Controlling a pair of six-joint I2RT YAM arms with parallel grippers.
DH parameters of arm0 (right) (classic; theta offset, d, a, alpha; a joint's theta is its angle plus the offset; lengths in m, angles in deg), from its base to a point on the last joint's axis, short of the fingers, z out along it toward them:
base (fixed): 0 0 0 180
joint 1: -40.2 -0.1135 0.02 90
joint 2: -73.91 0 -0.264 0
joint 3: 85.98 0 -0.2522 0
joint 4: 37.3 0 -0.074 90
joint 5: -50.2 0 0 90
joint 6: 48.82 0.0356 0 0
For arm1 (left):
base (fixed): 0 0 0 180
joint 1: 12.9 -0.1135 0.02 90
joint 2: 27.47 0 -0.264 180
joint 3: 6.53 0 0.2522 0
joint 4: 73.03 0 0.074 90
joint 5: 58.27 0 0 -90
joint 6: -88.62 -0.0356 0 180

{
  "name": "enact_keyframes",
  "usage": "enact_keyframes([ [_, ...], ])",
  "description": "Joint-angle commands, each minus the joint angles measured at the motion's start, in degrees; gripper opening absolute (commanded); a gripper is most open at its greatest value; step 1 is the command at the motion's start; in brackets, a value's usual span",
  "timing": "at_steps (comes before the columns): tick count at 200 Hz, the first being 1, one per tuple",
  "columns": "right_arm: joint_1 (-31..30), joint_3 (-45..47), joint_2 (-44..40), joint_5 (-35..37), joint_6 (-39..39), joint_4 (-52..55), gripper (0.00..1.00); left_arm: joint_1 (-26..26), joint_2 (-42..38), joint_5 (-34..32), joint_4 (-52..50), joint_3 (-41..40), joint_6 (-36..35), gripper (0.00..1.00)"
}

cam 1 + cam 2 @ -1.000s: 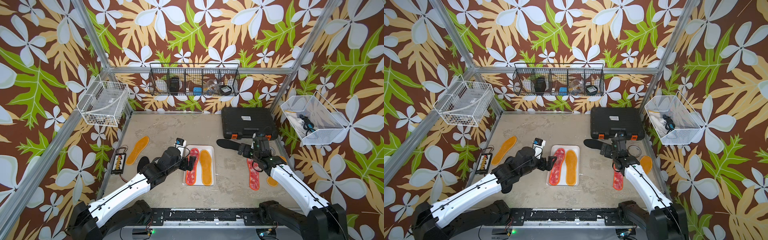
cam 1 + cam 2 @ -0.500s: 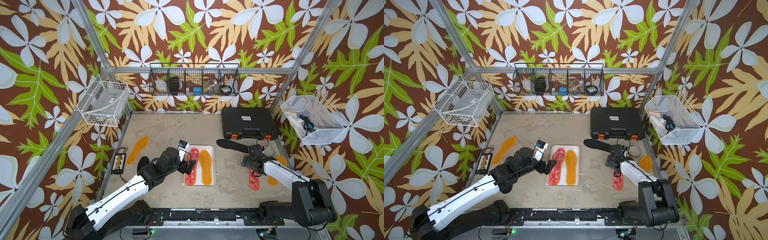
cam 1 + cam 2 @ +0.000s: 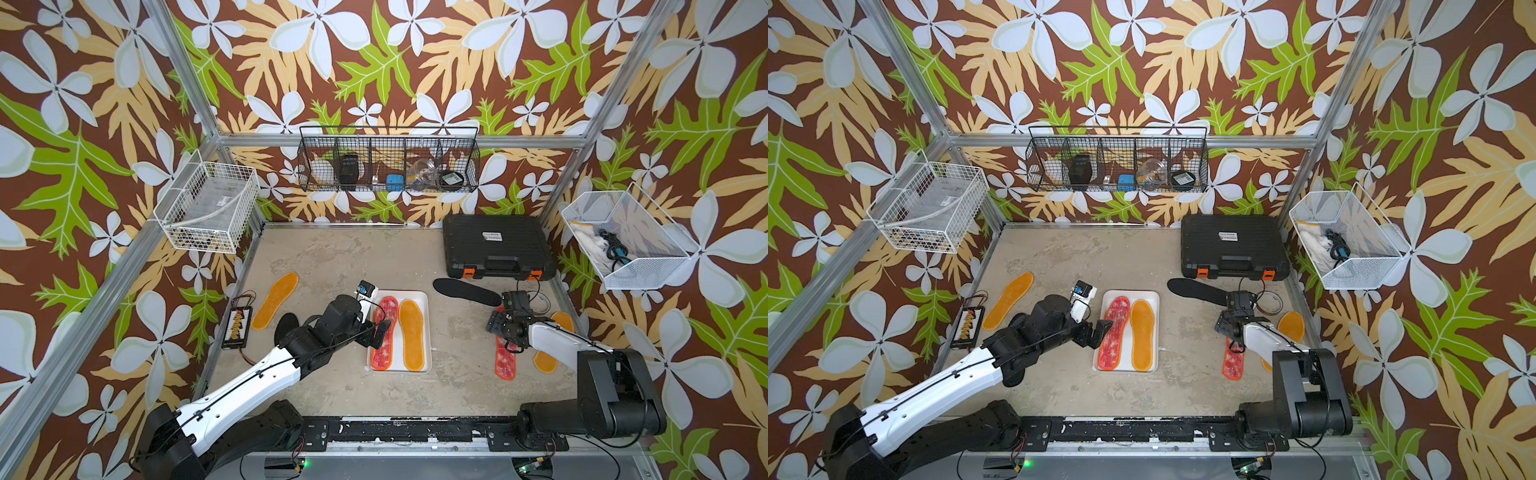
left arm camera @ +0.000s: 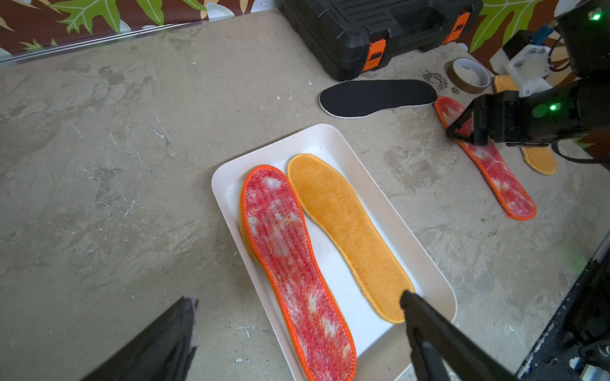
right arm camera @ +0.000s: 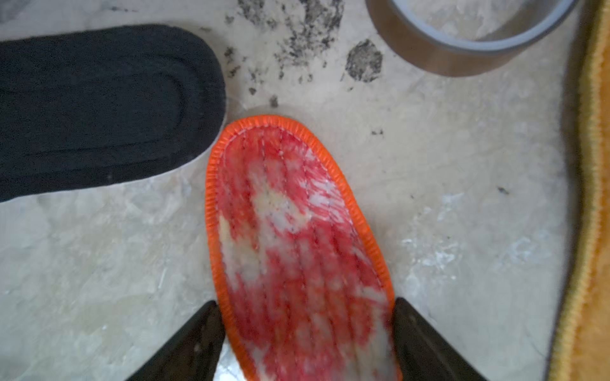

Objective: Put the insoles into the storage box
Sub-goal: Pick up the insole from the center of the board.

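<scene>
- The right hand (image 5: 305,301) has its fingers (image 5: 198,346) pressed against both long edges of the red insole (image 5: 290,214). The insole lies flat on the bench (image 3: 332,257), well apart from the box (image 4: 328,260).
- Squeezed across its width, the thin pad may bow and spring out of the grip.
- The black insole (image 5: 99,99) lies just beside its tip, with an orange insole (image 5: 591,231) and a tape roll (image 5: 462,56) near. A low lift could drag them.
- Bare bench leads to the box, but the left hand (image 4: 297,298), spread wide and empty, hangs over it, so the arms could meet there.
</scene>
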Motion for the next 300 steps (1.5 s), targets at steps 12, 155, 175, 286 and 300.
enact_keyframes([
  [12,-0.22,2.03,-2.67,-12.68,1.33,4.48,0.68,0.14,0.45,-1.88,-1.07,0.52,-0.2,1.0],
  [155,-17.91,6.05,-9.63,-4.1,9.32,16.02,0.96,0.11,2.55,-1.71,-1.66,0.96,0.02,1.0],
  [175,-18.94,6.18,-9.83,-2.3,10.65,16.11,0.92,0.15,3.08,-1.56,-1.74,1.13,-0.05,1.0],
  [286,-21.92,1.64,-3.42,-0.47,7.25,14.13,0.58,0.06,4.31,-1.07,-1.43,1.31,-0.13,1.0],
  [300,-21.86,1.71,-4.28,-1.71,6.94,13.8,0.53,0.14,4.48,-1.38,-1.43,1.38,-0.12,1.0],
])
